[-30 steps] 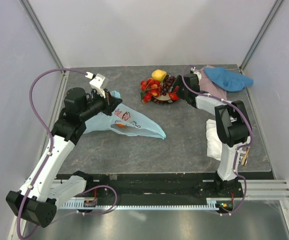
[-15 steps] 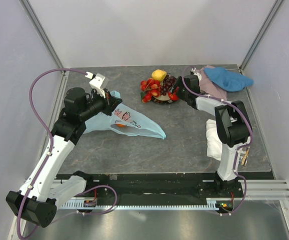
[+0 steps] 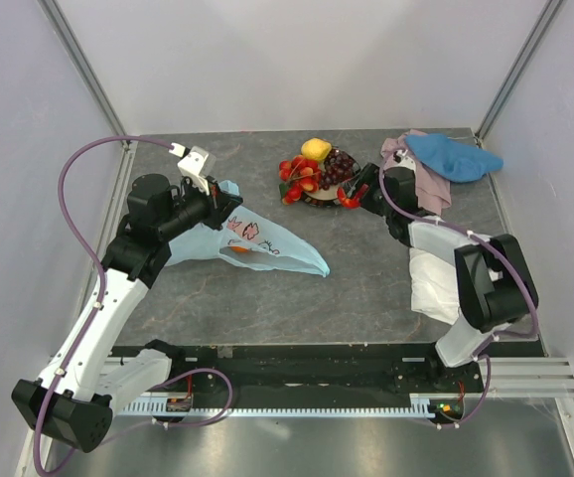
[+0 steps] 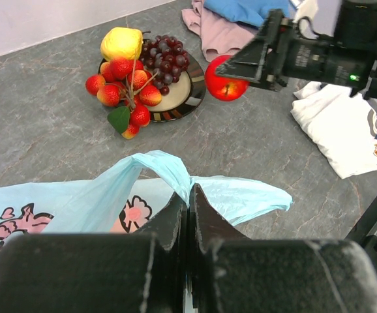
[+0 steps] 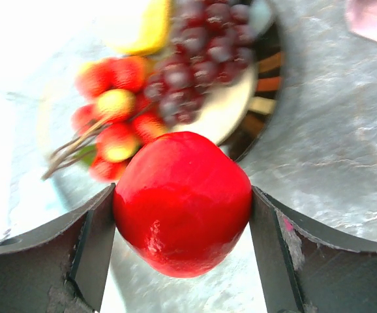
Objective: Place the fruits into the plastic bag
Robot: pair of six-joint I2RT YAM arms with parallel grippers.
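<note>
Top external view, L to R: left claw (image 3: pixel 225 204) sits over the desk's (image 3: pixel 267 303) left-centre, pads (image 4: pixel 175 218) pressed tight together w/ a fold of the plastic bag (image 3: pixel 267 243) pinched at the tips. Bag's handle end is lifted at the claw. The rest lies flat on the desk, stretching right and toward the arm bases, pink-and-black prints facing up. An orange blob (image 3: pixel 237 251) shows thru the film near the bag's near edge.

Centre, far side: dark-rimmed plate (image 4: pixel 197 98), well apart from the bag. On it: lemon (image 4: pixel 121 43) at the far edge, grapes (image 4: pixel 165 62) beside it, strawberries (image 4: pixel 126 88) spilling over the left rim onto the desk.

Just right of the plate rim: red apple (image 4: pixel 225 88), clamped in the right claw (image 5: pixel 182 208), one finger on each side, both touching. The apple is clear of the desk.

Far right corner: pink cloth (image 3: pixel 421 181) w/ blue cloth (image 3: pixel 451 156) on top. White cloth (image 3: pixel 431 278) lies nearer, partly under the right arm.
</note>
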